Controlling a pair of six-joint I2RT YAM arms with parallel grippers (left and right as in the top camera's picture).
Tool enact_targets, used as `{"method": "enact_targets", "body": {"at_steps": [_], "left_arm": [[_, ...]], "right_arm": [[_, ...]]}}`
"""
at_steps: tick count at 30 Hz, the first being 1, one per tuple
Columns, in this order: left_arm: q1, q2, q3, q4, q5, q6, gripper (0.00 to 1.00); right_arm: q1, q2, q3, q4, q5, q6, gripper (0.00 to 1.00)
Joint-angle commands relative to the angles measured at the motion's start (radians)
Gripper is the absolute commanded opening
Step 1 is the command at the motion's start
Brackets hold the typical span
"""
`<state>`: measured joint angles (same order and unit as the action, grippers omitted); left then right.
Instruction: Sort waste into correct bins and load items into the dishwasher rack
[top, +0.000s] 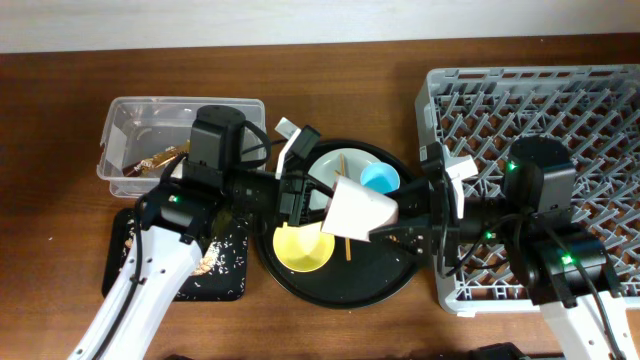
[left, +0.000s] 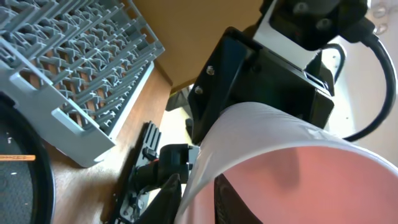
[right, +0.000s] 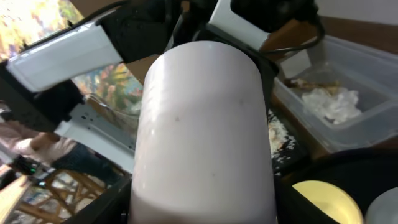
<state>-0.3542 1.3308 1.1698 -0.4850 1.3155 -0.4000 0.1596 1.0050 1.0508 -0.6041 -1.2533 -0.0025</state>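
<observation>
Both arms reached inward over the round black tray (top: 392, 282) and met at the pink cup (top: 358, 208), which lay sideways in the air above it. The right gripper (top: 392, 218) was closing around the cup's narrow end. Whether the left gripper (top: 318, 200) gripped the rim could not be told. Only the left wrist view showed the cup's pink inside, and only the right wrist view showed the tissue (right: 333, 102) in the clear tub (right: 367, 134).

pale cup (top: 358, 208): white outside, pink inside | bowl (top: 303, 248): yellow | rack (top: 560, 90): grey lattice | small cup (top: 380, 178): blue

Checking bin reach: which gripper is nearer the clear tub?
Left. The left gripper is just right of the clear tub; the right gripper sits farther right, by the dishwasher rack.
</observation>
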Motion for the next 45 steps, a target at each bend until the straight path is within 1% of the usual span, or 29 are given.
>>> {"method": "enact_targets", "body": {"at_steps": [1, 3, 5, 6, 9, 12, 14, 18, 22, 23, 25, 26, 27, 28, 31, 34, 38, 43, 45], "left_arm": [[-0.003, -0.008, 0.011, 0.001, 0.003, 0.013, 0.22], [-0.003, -0.008, 0.011, 0.001, 0.003, 0.013, 0.29], [-0.003, -0.008, 0.011, 0.002, 0.003, 0.013, 0.32], [-0.003, -0.008, 0.011, 0.002, 0.003, 0.013, 0.35], [-0.003, -0.008, 0.011, 0.002, -0.001, 0.013, 0.40], [-0.003, -0.008, 0.011, 0.001, -0.035, 0.013, 0.42], [-0.003, -0.008, 0.011, 0.001, -0.053, 0.013, 0.47], [-0.003, -0.008, 0.011, -0.002, -0.061, 0.013, 0.50], [-0.003, -0.008, 0.011, -0.003, -0.085, 0.013, 0.65], [-0.003, -0.008, 0.011, -0.003, -0.085, 0.013, 0.70], [-0.003, -0.008, 0.011, -0.002, -0.085, 0.013, 0.86], [-0.003, -0.008, 0.011, -0.002, -0.085, 0.013, 0.87], [-0.003, -0.008, 0.011, -0.002, -0.085, 0.013, 0.97], [-0.003, -0.008, 0.011, -0.002, -0.085, 0.013, 0.99], [-0.003, -0.008, 0.011, -0.002, -0.085, 0.013, 0.99], [-0.003, -0.008, 0.011, -0.002, -0.085, 0.013, 0.99], [-0.003, -0.008, 0.011, -0.002, -0.085, 0.013, 0.99], [-0.003, -0.008, 0.011, -0.002, -0.085, 0.013, 0.99], [-0.003, -0.008, 0.011, -0.002, -0.085, 0.013, 0.99]], "right_arm": [[-0.004, -0.002, 0.015, 0.003, 0.092, -0.005, 0.55], [-0.004, -0.002, 0.015, 0.003, 0.092, -0.005, 0.55], [-0.004, -0.002, 0.015, 0.003, 0.114, -0.004, 0.55], [-0.004, -0.002, 0.015, 0.003, 0.145, 0.001, 0.55], [-0.017, -0.002, 0.015, 0.003, 0.213, 0.043, 0.55], [-0.074, -0.002, 0.015, 0.002, 0.281, 0.100, 0.55], [-0.123, -0.002, 0.015, -0.010, 0.321, 0.125, 0.54], [-0.248, -0.001, 0.015, -0.090, 0.414, 0.124, 0.53], [-0.346, 0.004, 0.015, -0.164, 0.559, 0.124, 0.53], [-0.368, 0.007, 0.015, -0.174, 0.603, 0.124, 0.53], [-0.399, 0.019, 0.015, -0.178, 0.674, 0.124, 0.52], [-0.405, 0.026, 0.015, -0.176, 0.702, 0.124, 0.52], [-0.409, 0.033, 0.015, -0.173, 0.736, 0.124, 0.52], [-0.409, 0.043, 0.015, -0.168, 0.773, 0.124, 0.52], [-0.409, 0.097, 0.015, -0.149, 0.927, 0.124, 0.52], [-0.409, 0.168, 0.015, -0.106, 0.991, 0.144, 0.52], [-0.409, 0.262, 0.015, 0.051, 1.018, 0.203, 0.51], [-0.409, 0.332, 0.016, 0.185, 1.160, 0.203, 0.49], [-0.409, 0.365, 0.015, 0.232, 1.187, 0.203, 0.48]]}}
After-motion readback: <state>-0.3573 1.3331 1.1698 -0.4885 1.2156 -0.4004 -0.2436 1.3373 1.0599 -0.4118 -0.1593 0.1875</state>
